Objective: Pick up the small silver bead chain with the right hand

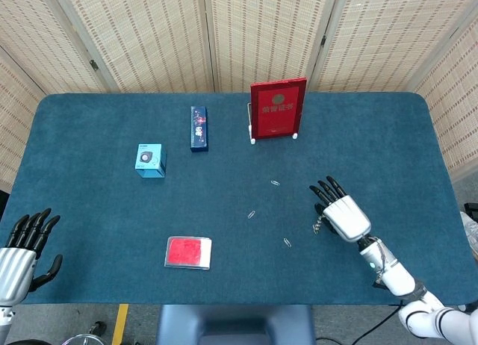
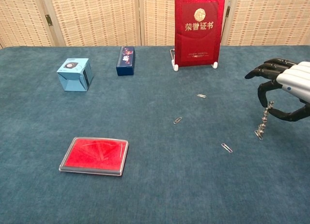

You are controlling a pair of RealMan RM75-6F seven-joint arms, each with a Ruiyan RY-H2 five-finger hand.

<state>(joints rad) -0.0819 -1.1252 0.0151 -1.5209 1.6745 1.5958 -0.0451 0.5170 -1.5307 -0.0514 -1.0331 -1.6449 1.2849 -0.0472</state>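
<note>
Both views are bright and evenly lit from overhead, diffuse light with only faint, short shadows. The dark blue felt table shows no glare. The glossy red certificate folder at upper centre carries a mild sheen. Focus is sharp throughout; straight edges bend slightly near the head view's corners.
</note>
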